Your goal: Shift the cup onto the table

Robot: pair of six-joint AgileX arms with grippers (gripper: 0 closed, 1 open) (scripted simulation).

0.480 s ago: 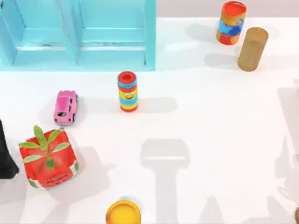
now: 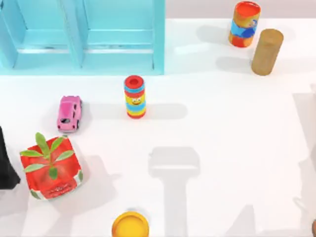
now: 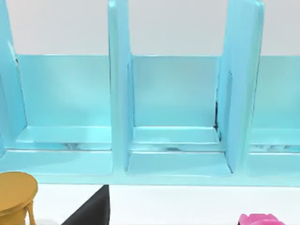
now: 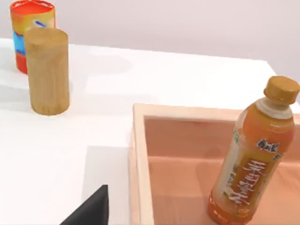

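Counter (image 2: 222, 148): white. The widest open run is the middle and right of the top view, with only shadows across it.

Back left edge: light-blue shelf unit (image 2: 118, 37). In the left wrist view its upright dividers split off bays, and the bays facing that camera hold nothing.

In front of the shelf unit:
- striped ring tower (image 2: 135, 97), upright, free on all sides
- pink toy car (image 2: 69, 113), to the tower's left and apart from it
- red planter (image 2: 51, 168) with a green sprig, nearer the front left and close to the left arm (image 2: 4, 165), whose dark body sits at the counter's left edge

Front edge: yellow round lid (image 2: 130, 226), cut off by the frame.

Back right corner: orange-and-blue cylinder (image 2: 244, 23) and tan cylinder (image 2: 267, 52), both upright, near each other with a gap between.

Left claw (image 3: 91, 211): a dark wedge facing the shelf unit. I cannot tell how far open it is or whether it holds anything.

Right claw (image 4: 91, 208): a dark wedge just beside the rim of a wooden tray (image 4: 139, 164). I cannot tell how far open it is. An orange drink bottle (image 4: 251, 154) leans at a slant inside the tray.

Cup: cannot tell where it is.
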